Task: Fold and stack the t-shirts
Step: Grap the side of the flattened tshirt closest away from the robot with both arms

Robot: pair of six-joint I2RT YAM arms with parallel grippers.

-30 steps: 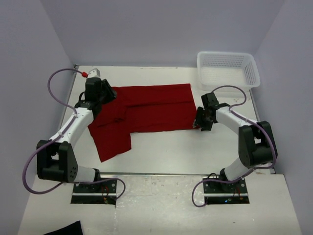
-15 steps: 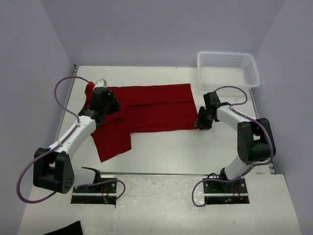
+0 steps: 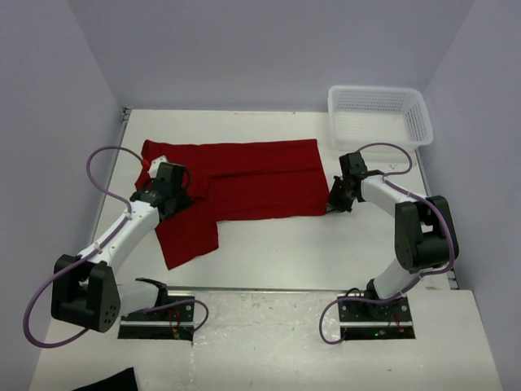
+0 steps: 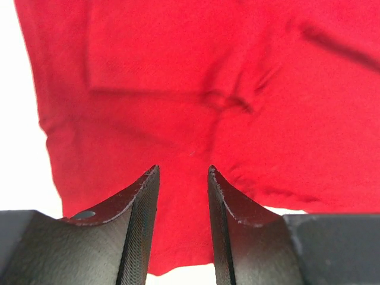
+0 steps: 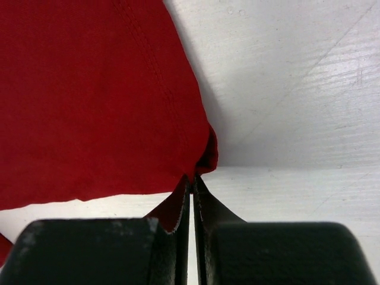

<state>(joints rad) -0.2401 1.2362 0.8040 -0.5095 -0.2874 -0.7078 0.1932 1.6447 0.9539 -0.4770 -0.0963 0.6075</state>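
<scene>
Right wrist view: my right hand [image 5: 192,185] pinches the corner of the t-shirt [image 5: 89,101] lying just ahead on the table [image 5: 285,89], likely to fold it over, while my left hand [image 4: 183,170] hangs spread over it.

The dark red cloth t-shirt [image 3: 260,179] lies spread on the white desk [image 3: 326,252], left of centre. The white mesh plastic basket [image 3: 378,118] stands apart at the far right corner.

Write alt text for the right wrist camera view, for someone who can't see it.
The right hand is shut on a corner of the dark red t-shirt. The shirt fills the frame's upper left, and the white table shows on the right.
</scene>
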